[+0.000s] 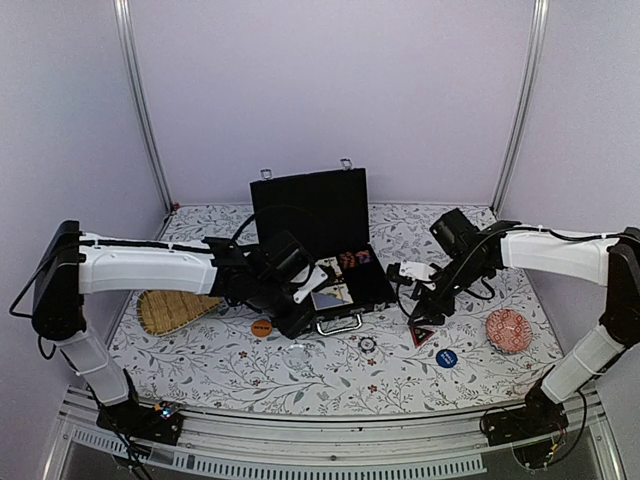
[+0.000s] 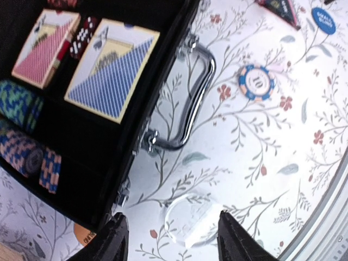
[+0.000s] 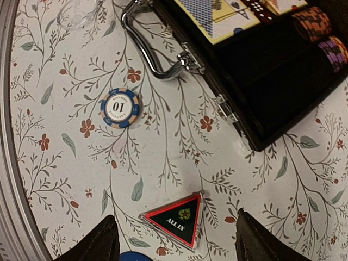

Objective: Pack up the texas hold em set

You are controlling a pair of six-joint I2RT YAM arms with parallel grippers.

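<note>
In the left wrist view the case point(image 2: 87, 136) runs off the upper and left edges, so you see only part of it. The chip rows point(image 2: 22, 109) at the left are cut by the frame. An orange disc point(image 2: 84, 235) at the bottom left is mostly hidden behind the case's corner, and its print is unreadable. The clear disc point(image 2: 190, 220) at the bottom centre is blurred.

In the right wrist view a blue disc point(image 3: 130, 256) is sliced by the bottom edge, and the card decks point(image 3: 217, 16) run off the top.

From the top camera the lone chip point(image 1: 368, 345) is too small for you to read. The left arm point(image 1: 150, 268) covers part of the straw tray point(image 1: 170, 310).
</note>
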